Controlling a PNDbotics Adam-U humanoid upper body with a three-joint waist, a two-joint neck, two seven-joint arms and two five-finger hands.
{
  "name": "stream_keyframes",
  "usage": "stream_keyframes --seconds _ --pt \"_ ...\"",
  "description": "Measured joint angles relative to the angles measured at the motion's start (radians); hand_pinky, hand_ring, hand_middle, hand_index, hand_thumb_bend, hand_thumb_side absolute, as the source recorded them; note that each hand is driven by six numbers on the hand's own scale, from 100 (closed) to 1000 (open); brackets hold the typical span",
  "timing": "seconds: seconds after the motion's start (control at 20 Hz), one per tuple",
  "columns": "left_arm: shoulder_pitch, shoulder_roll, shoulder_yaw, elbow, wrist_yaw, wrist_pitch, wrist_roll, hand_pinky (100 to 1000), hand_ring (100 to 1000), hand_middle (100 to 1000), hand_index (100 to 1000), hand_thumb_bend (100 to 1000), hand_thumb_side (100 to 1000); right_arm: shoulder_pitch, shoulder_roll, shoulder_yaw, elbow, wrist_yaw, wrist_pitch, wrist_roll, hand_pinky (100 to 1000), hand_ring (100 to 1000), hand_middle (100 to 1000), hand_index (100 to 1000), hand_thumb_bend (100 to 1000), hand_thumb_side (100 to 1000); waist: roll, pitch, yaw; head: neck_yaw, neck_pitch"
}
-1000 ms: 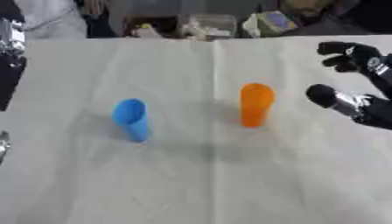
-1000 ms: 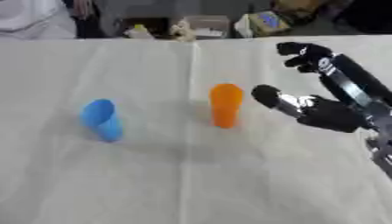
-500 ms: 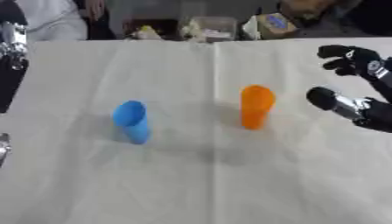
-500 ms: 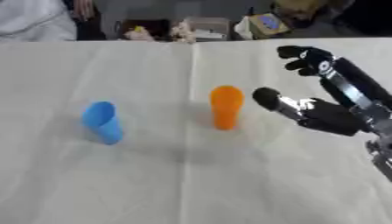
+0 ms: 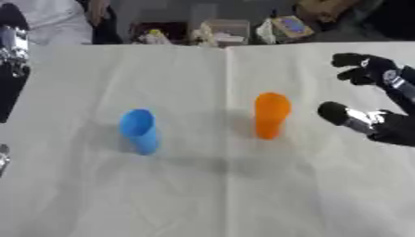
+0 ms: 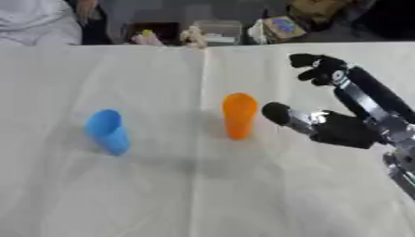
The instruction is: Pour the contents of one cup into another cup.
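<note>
Table (image 5: 207,194): covered by a pale, faintly creased cloth with a straight seam running away from the robot down the middle.
Right hand (image 6: 340,129): black with silver at the joints, open, thumb reaching toward the orange cup and the fingers spread wide above and behind it; near the cup on its right, not touching.
Left hand: only a dark and silver part of the fingers shows at the left edge of the left eye view; the rest of the hand is not in view.
Orange cup (image 6: 239,115): smooth, plastic-looking, tall and slightly tapered, standing upright just right of the seam.
Blue cup (image 5: 139,131): same smooth tapered shape, upright, well apart to the left, its open mouth visible at the top.
Contents: I cannot tell what either cup holds.
Progress: nothing is grasped, lifted or poured yet; both cups stand on the cloth. By my reading the hand is set to close on the orange cup; grasping, carrying, tipping over the blue cup all remain.
</note>
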Motion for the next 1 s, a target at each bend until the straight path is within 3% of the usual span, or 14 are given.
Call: stream_keyframes --seconds 0.55,1.0 --pt "-0.006 0.000 -0.004 0.000 0.000 -0.001 -0.007 618 780 834 961 133 876 -0.050 0.026 0.028 0.004 0.003 0.015 -0.013 876 858 893 956 734 840 0.003 0.000 0.006 -0.021 -0.014" --pt "-0.006 -0.001 -0.010 0.000 0.003 -0.003 -0.010 618 780 834 961 124 879 -0.089 0.079 0.064 0.090 0.030 0.005 0.011 880 860 896 960 736 832 0.005 0.004 0.011 -0.026 -0.027"
